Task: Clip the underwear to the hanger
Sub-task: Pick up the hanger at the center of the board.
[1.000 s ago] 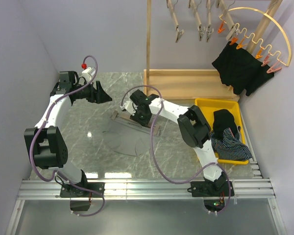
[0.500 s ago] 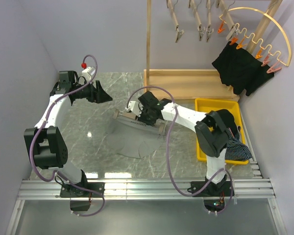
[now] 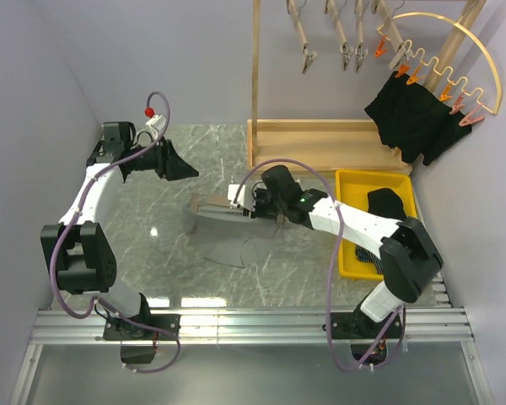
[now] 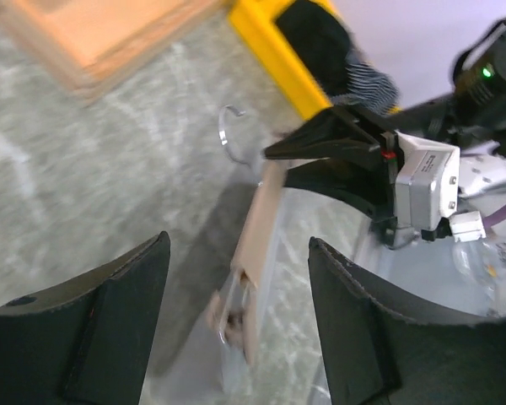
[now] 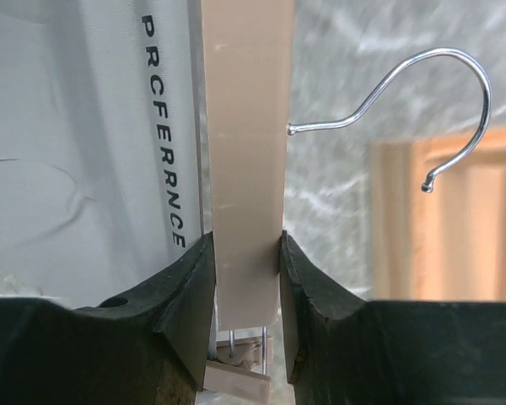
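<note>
A wooden clip hanger (image 3: 215,207) is held up above the marble table with grey underwear (image 3: 223,240) hanging from its clips. My right gripper (image 3: 253,207) is shut on the hanger's bar. In the right wrist view the jaws (image 5: 246,253) squeeze the bar (image 5: 244,152); the metal hook (image 5: 455,84) is to the right and the lettered waistband (image 5: 110,169) to the left. My left gripper (image 3: 185,169) is open and empty, above and left of the hanger. In the left wrist view the hanger end (image 4: 261,228) sits between its open fingers (image 4: 110,337).
A yellow tray (image 3: 347,179) at the right holds dark and striped garments. A wooden rack base (image 3: 320,143) stands behind the hanger. Black underwear (image 3: 409,114) hangs from an orange clip hanger at the top right. Empty clip hangers (image 3: 341,38) hang on the rail.
My right arm has swung its elbow to the right, and its gripper with the hanger and grey underwear has risen above the table. My left gripper has edged slightly right.
</note>
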`<state>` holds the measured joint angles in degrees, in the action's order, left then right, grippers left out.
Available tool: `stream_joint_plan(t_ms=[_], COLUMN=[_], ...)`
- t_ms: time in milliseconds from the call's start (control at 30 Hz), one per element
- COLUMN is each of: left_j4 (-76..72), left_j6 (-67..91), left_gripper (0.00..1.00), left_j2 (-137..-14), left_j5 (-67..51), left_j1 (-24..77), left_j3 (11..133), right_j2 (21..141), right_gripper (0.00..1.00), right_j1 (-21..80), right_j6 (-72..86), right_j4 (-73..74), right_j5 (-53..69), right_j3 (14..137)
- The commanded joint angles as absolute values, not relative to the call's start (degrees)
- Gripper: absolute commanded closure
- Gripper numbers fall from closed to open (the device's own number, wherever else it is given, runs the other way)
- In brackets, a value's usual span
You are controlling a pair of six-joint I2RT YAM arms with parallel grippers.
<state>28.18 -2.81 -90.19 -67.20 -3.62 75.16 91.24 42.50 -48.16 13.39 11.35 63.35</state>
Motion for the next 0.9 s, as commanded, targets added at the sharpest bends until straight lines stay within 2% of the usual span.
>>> stream_joint_plan(t_ms=[0,367,600,867], left_j4=[25.68,14.16,11.96,5.72], left_j6=[-0.98,14.92,17.4,23.38], left_gripper=[0.28,0.28,0.3,0.41], left_j2=[-84.48,-80.24,-80.42,-79.19], left_j5=[-74.88,-76.38,-76.64,-79.45], left_j1=[-0.88,5.27,7.47,9.84], left_j3=[73.84,66.27,66.36,65.3], right_j2=[85.96,77.79,73.31,72.16], right_gripper=[1.0,1.0,1.0,1.0], right_j1=[42.89,44.03,45.7,46.41], right_j6=[-52.29,-56.5,-59.68,-60.91], right_j4=[2.3,-7.29,-10.02,-11.16], right_j5=[17.22,21.97,23.55,24.17], right_j3=[61.36,53.71,50.1,48.52])
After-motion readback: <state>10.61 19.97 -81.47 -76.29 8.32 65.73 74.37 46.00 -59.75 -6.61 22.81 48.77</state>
